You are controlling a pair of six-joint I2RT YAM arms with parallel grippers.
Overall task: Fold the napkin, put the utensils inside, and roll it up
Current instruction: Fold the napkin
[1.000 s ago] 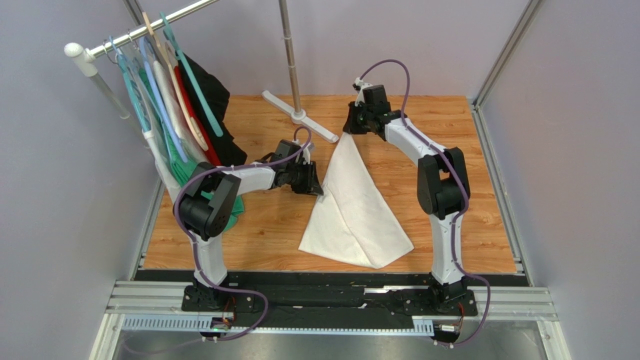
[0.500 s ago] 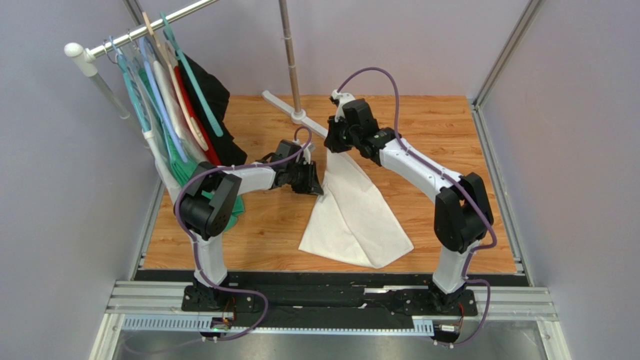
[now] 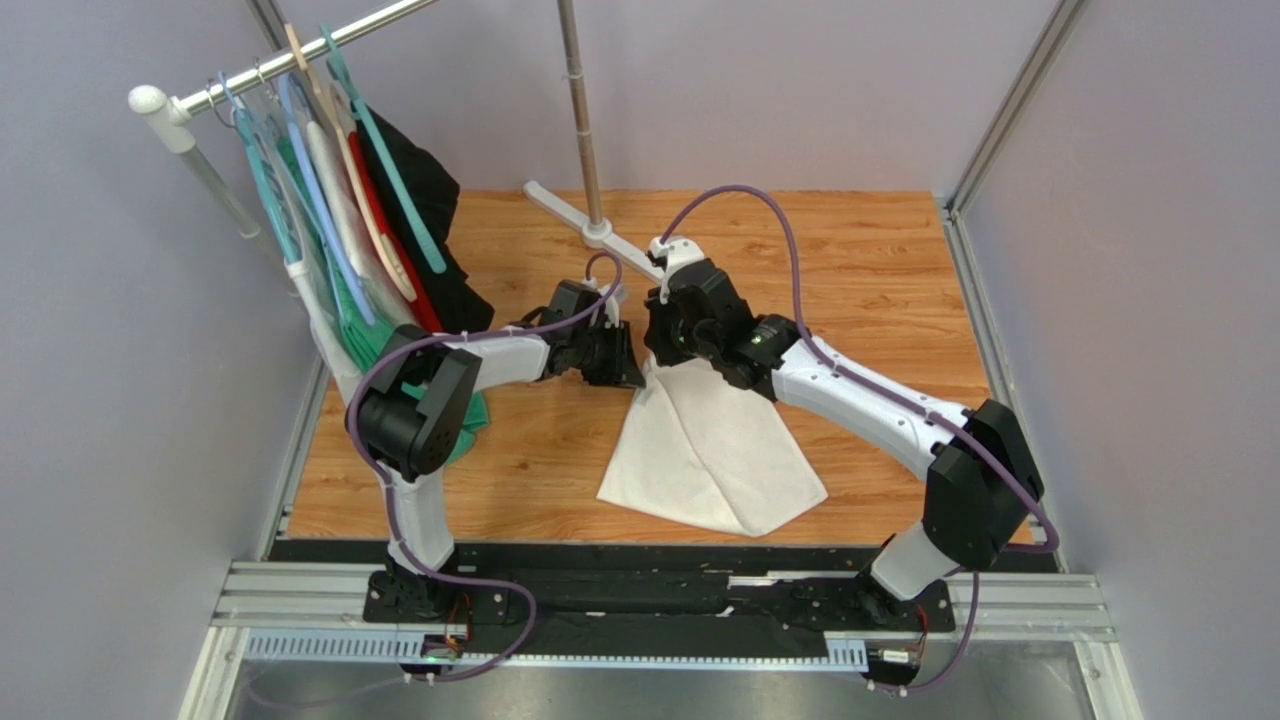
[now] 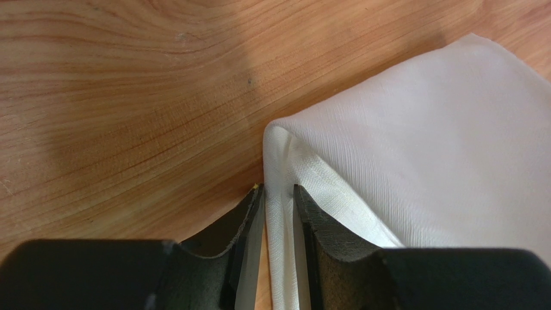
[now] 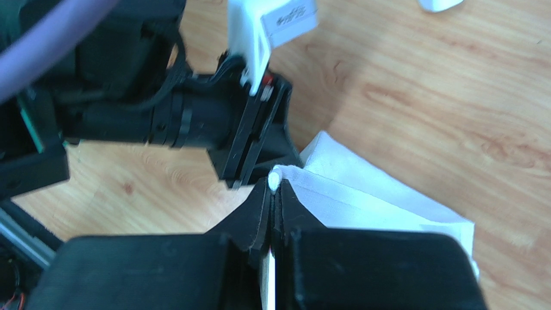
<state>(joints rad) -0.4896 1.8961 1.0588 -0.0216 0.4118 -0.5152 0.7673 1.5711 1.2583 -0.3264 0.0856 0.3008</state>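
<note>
Left gripper (image 4: 278,194) is clamped on the left edge of the napkin (image 3: 718,450), low over the wooden table (image 3: 511,450). In its wrist view a doubled white edge runs between the two fingers. Just to its right, the right gripper (image 5: 273,186) is pinched tight on a corner of the cloth, a thin white tip showing at the jaw line, and I have it well above the left gripper. From those two gathered spots the napkin fans out toward the near right and lies on the table as a rough triangle, one layer lapped over another. I judge the fold to be in hand but not finished: the right gripper's corner is still up in the air, while the left gripper's part of the cloth is down at the table. I see no utensil in any of these views, so placing it inside and rolling the cloth up are both left to do.
</note>
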